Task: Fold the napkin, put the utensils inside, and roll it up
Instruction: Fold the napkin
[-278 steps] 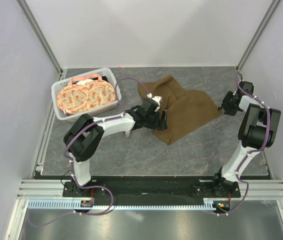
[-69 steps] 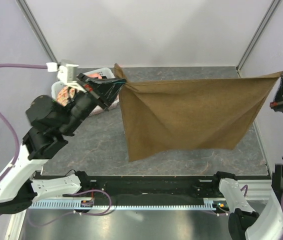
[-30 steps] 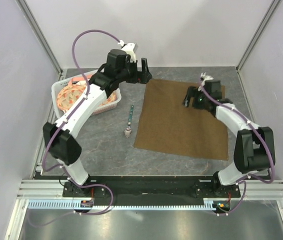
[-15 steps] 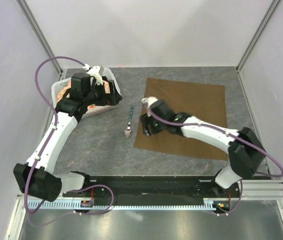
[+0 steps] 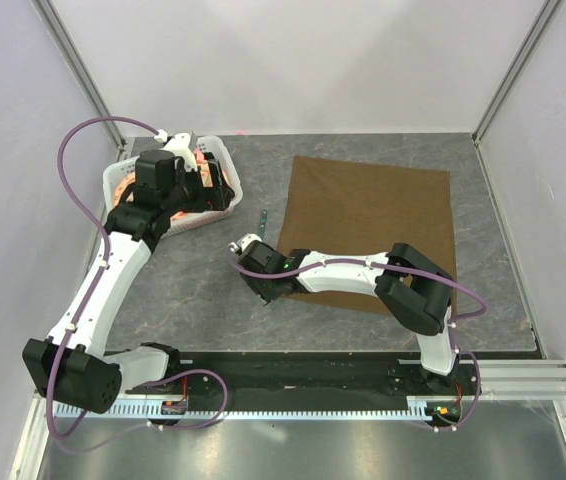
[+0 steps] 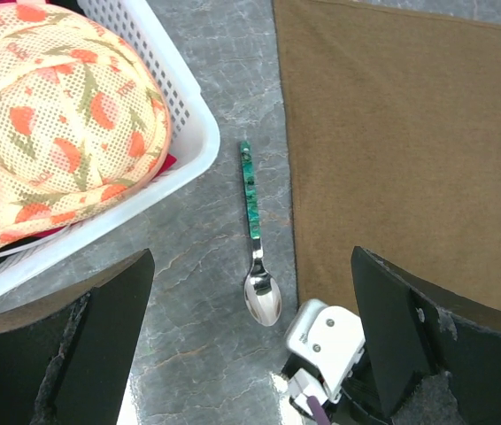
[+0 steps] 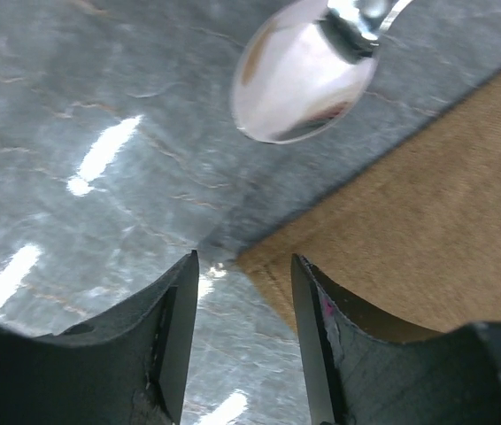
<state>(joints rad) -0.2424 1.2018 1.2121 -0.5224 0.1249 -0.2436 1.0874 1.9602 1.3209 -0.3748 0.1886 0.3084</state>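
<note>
- One napkin (image 5: pixel 373 235) lies flat and unfolded on the table's (image 5: pixel 193 290) right half.
- Teal-handled spoon (image 6: pixel 253 212) just beside its left edge, bowl nearest the arms.
- Empty right gripper (image 7: pixel 242 283), part-open, low over the napkin's near-left corner.
- Empty left gripper (image 5: pixel 221 187), wide open, by the basket (image 6: pixel 199 133).

The plain brown cloth napkin (image 5: pixel 373 225) was a rumpled heap nine seconds ago, then hung stretched in the air between both arms. It now lies spread flat on the table (image 5: pixel 183 290). The slim teal-handled spoon (image 6: pixel 254 232), partly hidden by the left arm while the heap lay there, now shows just left of the cloth's edge. The right gripper (image 5: pixel 263 284) has travelled from the napkin's far side, along its left edge, down to its near-left corner, which lies at the gap between its parted fingers (image 7: pixel 176 336). The left gripper (image 5: pixel 215 184) has drawn back from the cloth's far-left corner to above the white plastic basket (image 6: pixel 190 102), fingers wide apart.
</note>
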